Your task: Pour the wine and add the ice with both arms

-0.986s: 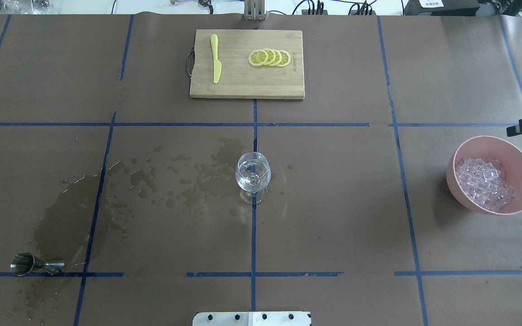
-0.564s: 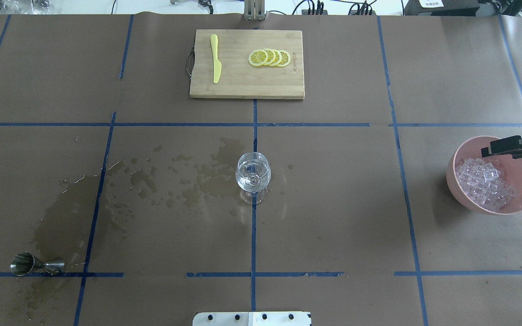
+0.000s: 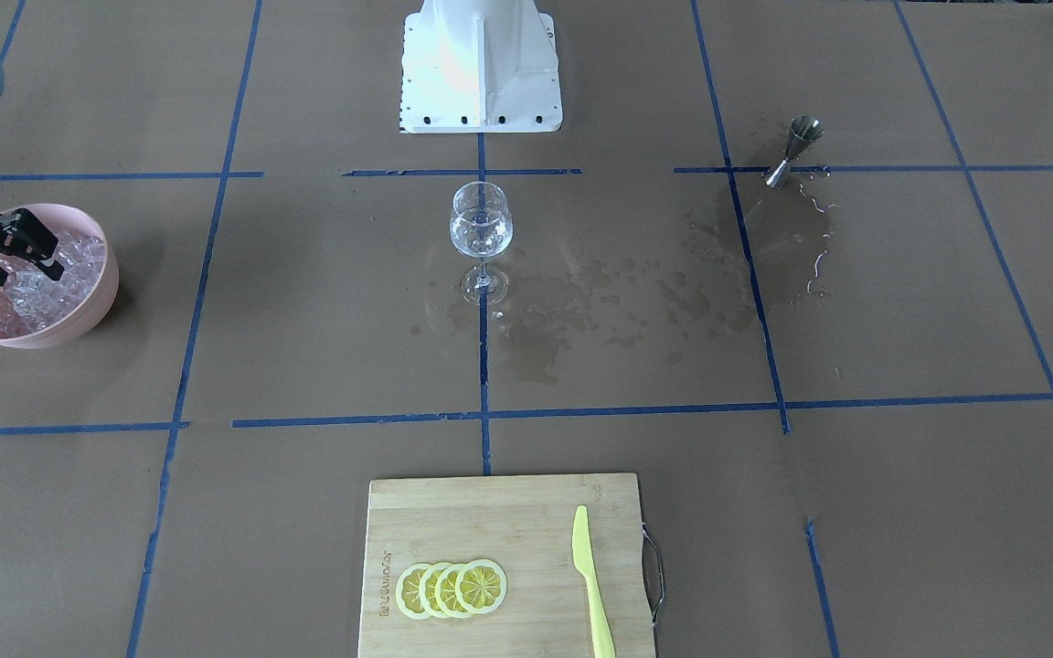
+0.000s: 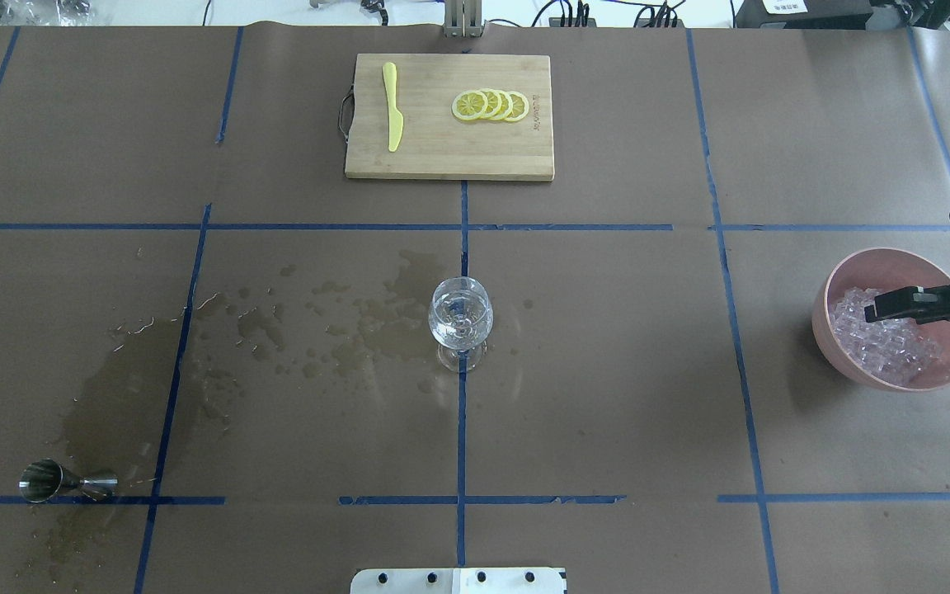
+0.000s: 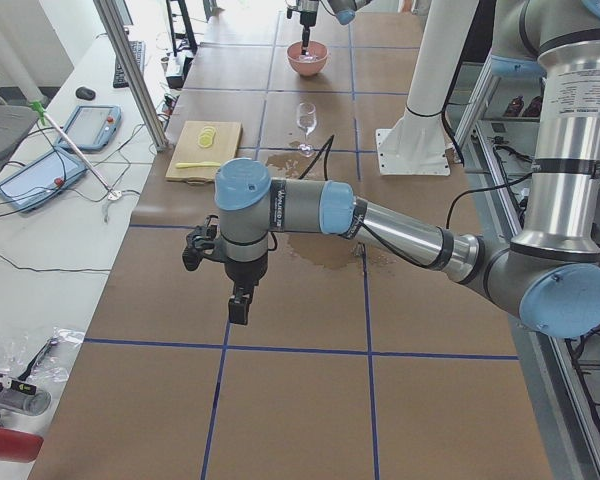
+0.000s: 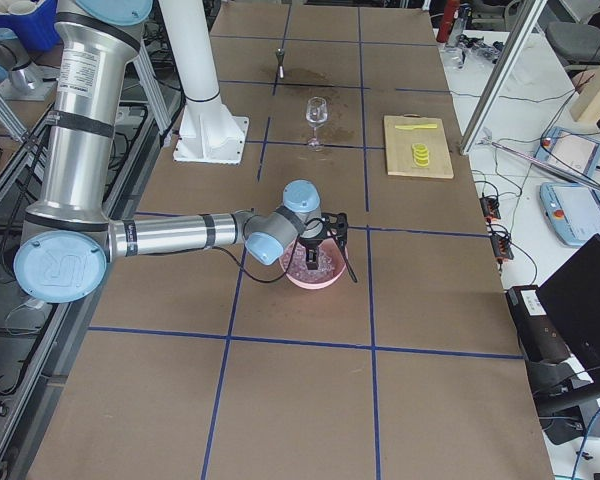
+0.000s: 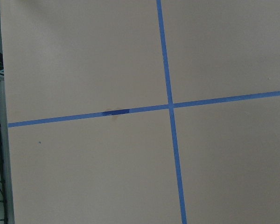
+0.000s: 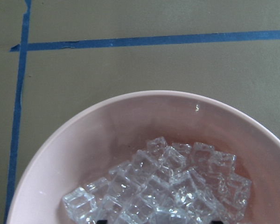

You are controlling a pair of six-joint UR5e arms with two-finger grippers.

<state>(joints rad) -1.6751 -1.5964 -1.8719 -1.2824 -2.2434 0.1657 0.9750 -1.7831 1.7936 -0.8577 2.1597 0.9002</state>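
In the exterior left view, at the centre left of the frame, the left gripper (image 5: 238,308) is being held pointing down over bare brown paper (image 5: 310,400); whether its fingers are apart or together cannot be told. In the overhead view, a steel jigger (image 4: 67,481) is being shown lying on its side at the lower left, next to dark wet stains (image 4: 112,404) reaching towards the centre. At the centre a wine glass (image 4: 460,318) is being shown upright on a blue tape line (image 4: 461,429), and the wine (image 4: 458,332), a little clear liquid, is being held in its bowl. At the upper centre a cutting board (image 4: 442,157) is being used to carry a yellow knife (image 4: 392,107) and lemon slices (image 4: 491,106). At the right edge the right gripper (image 4: 872,313) is being held inside the pink bowl (image 4: 834,355), its fingers spread wide and their tips down at the ice (image 4: 895,355) heaped there
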